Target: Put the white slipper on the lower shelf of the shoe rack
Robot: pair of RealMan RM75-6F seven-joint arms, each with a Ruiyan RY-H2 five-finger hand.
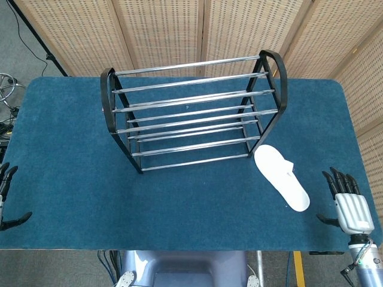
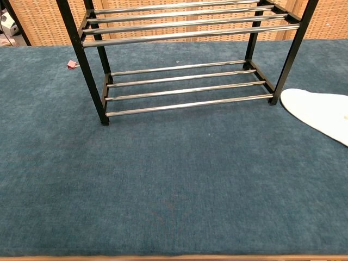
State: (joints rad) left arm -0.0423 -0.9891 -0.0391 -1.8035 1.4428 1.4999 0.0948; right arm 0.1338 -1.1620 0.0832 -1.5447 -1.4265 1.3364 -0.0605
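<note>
A worktop (image 1: 72,137) covered in blue short-pile carpet carries a black-framed shoe rack (image 1: 192,113) with thin chrome rails. A smooth white slipper (image 1: 281,177), long and rounded, lies flat on the carpet just beside the rack's right foot. The right hand (image 1: 346,203) hovers at the near right edge, fingers spread, holding nothing; the left hand (image 1: 7,203), likewise spread and empty, sits at the near left edge.

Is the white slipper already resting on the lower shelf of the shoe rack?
No, the white slipper lies on the table beside the shoe rack.
</note>
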